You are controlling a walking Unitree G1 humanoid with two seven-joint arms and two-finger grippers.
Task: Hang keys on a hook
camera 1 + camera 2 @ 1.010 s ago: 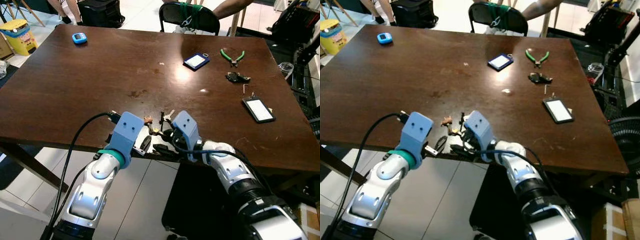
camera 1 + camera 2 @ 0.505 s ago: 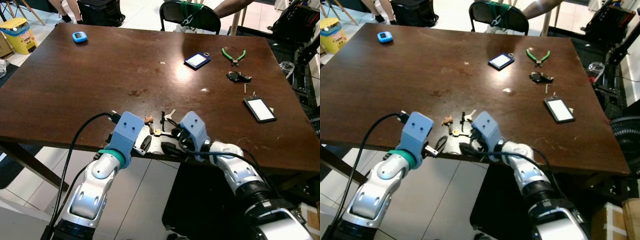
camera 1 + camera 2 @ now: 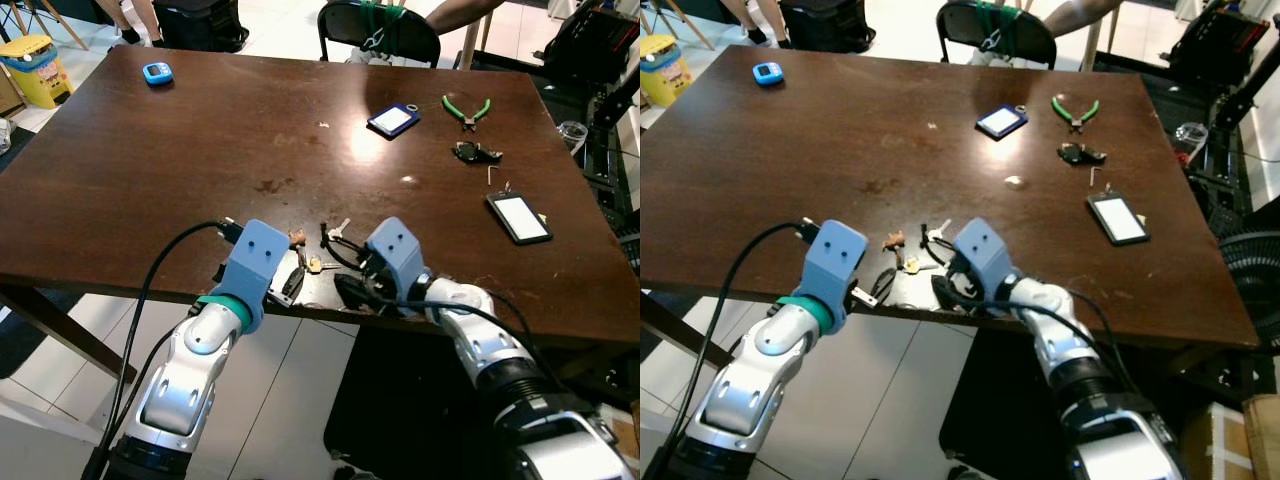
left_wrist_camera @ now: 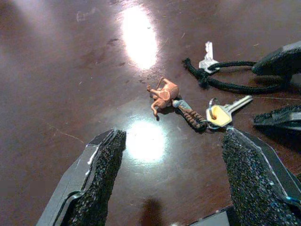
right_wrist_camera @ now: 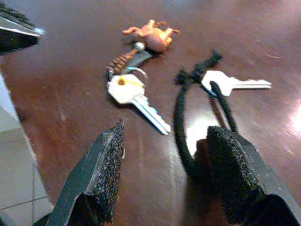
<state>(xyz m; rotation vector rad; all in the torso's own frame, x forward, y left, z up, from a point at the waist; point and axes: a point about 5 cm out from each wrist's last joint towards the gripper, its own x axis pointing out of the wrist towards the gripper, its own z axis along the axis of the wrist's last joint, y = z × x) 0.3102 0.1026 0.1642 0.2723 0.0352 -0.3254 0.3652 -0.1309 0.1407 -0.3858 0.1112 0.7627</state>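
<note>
Two key sets lie near the table's front edge. One is a yellow-capped key [image 4: 220, 112] on a ring with an orange figure charm [image 4: 162, 93]. The other is a silver key [image 5: 232, 83] on a black cord loop [image 5: 184, 123]. My left gripper [image 4: 174, 175] is open, low over the table edge, just short of the charm and yellow key. My right gripper [image 5: 164, 175] is open beside it, facing both sets, and the near end of the cord loop lies against its right finger [image 5: 237, 172]. In the left eye view the keys [image 3: 318, 262] lie between the two wrists.
On the dark wooden table [image 3: 200, 160] lie a blue card holder [image 3: 392, 120], green pliers [image 3: 466, 109], a black fob [image 3: 475, 153], a phone [image 3: 517, 218] and a small blue gadget [image 3: 158, 73]. A chair [image 3: 378, 30] and a seated person's arm are at the far side.
My right gripper has slid rightward along the table edge, so the cord loop and keys show more. The left arm has stayed put.
</note>
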